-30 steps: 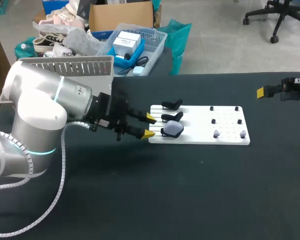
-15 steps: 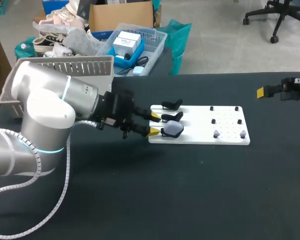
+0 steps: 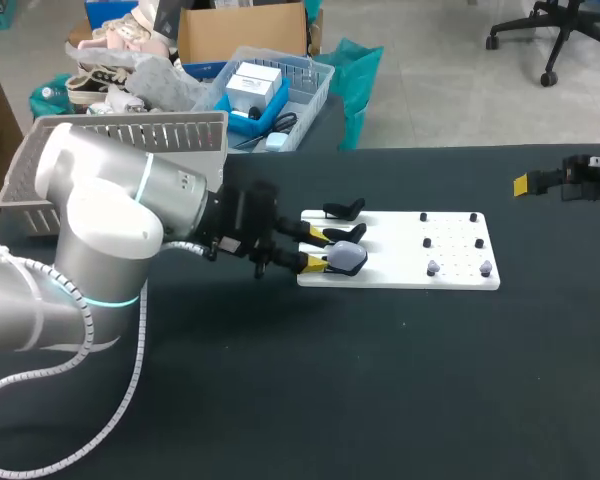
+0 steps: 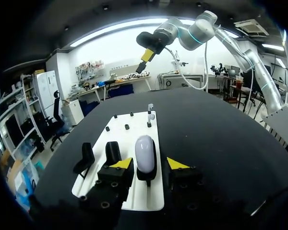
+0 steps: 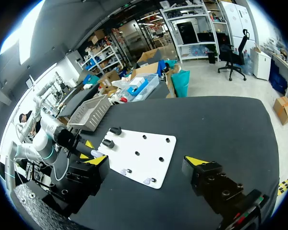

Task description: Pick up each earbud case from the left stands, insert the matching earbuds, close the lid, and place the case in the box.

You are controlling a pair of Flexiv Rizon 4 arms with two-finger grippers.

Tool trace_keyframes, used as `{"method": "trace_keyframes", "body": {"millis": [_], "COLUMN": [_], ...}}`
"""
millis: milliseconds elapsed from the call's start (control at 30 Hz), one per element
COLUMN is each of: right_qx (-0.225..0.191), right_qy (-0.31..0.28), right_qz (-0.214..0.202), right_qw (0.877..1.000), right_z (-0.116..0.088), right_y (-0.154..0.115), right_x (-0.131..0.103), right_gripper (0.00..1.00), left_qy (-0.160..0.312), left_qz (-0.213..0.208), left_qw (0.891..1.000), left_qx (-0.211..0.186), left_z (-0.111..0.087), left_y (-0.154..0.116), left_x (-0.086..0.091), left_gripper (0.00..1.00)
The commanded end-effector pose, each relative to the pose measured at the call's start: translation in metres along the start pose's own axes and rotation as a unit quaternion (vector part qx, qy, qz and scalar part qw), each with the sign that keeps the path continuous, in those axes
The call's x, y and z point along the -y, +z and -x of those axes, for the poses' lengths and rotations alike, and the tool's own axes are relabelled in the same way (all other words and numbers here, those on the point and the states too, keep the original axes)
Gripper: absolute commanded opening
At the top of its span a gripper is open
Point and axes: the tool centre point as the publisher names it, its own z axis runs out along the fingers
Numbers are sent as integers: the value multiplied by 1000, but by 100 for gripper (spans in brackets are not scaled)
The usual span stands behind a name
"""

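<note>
Task is at an early stage, my read: grey basket (image 3: 130, 130) at the far left rear of the bench (image 3: 380, 380) is likely the box, and its inside is too hidden to say what it holds. Left gripper (image 3: 317, 250) sits level at the near left edge of the white board (image 3: 450, 230), fingers apart. The lavender earbud case (image 3: 346, 259) is on the nearest black stand, lid closed. In the left wrist view the case (image 4: 145, 153) is right between the yellow tips of the left gripper (image 4: 149, 164), with a small gap showing on each side, so not clamped yet. Two other stands (image 3: 344, 209) behind it are empty; can't tell if their cases were already handled. Two pale earbuds (image 3: 432, 267) sit on pegs at the board's right near edge, not inserted. Right gripper (image 5: 146, 160) is far off at the bench's right edge, well apart from the board, fingers wide and holding nothing. Left to do for this case: grasp, lift, insert buds, close, drop in box.
</note>
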Motion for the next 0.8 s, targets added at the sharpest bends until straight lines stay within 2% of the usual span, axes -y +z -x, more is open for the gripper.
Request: {"method": "trace_keyframes", "body": {"millis": [33,600,800], "right_qx": [0,0,0], "right_qy": [0,0,0], "right_qz": [1,1,1], "right_qw": [1000,1000,1000], "right_z": [0,0,0], "right_y": [1,1,1], "right_x": [1,1,1], "right_gripper": [100,100,100], "left_qy": [-1,-5,-6], "left_qz": [5,7,6], "left_qw": [1000,1000,1000], "left_qx": [-3,-4,-5], "left_z": [-2,-1,-1], "left_y": [13,22,23], "left_x": [-7,-10,-9], "left_gripper": [44,44,38]}}
